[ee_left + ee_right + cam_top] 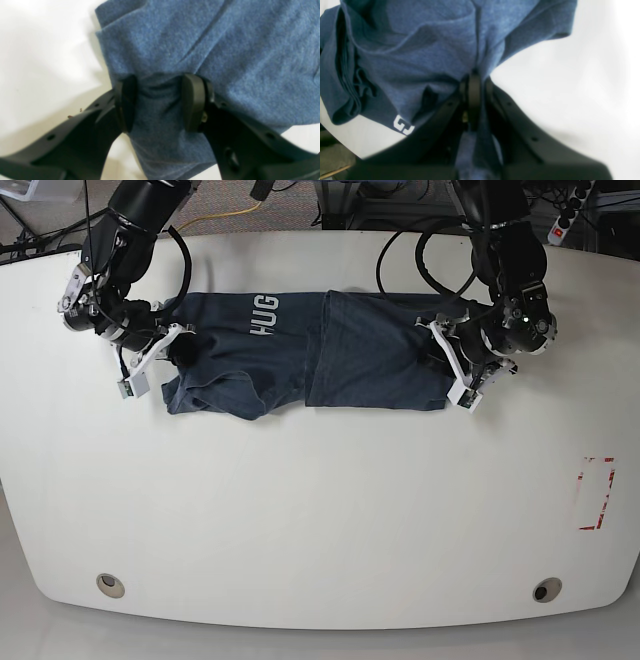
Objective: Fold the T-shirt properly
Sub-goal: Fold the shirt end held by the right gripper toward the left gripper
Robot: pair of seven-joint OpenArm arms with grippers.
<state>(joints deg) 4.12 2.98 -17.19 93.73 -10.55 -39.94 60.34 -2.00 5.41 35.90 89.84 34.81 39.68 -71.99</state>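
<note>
Two black robot arms are seen reaching over the far edge of a large white, rounded tabletop (320, 520). Across the far half of the tabletop, nearer the far edge than the near one, a large heathered navy-blue cotton T-shirt (300, 365) is spread as a wide, wrinkled band, with one side folded over the middle so that only the white block letters "HUG" are shown. At the end of the T-shirt toward the tabletop's right edge in the base view, the left gripper (158, 102) is set with its two dark pads apart, a bunched ridge of blue cloth lying between them and touching both. At the opposite end, toward the tabletop's left edge, the right gripper (475, 100) is pressed fully together on a thin pinch of the T-shirt, with cloth draped above and below the closed fingers. A red rectangular outline (597, 493) is marked near the tabletop's right edge, well apart from the T-shirt. Two small round metal fittings (110, 585) are set near the near corners.
</note>
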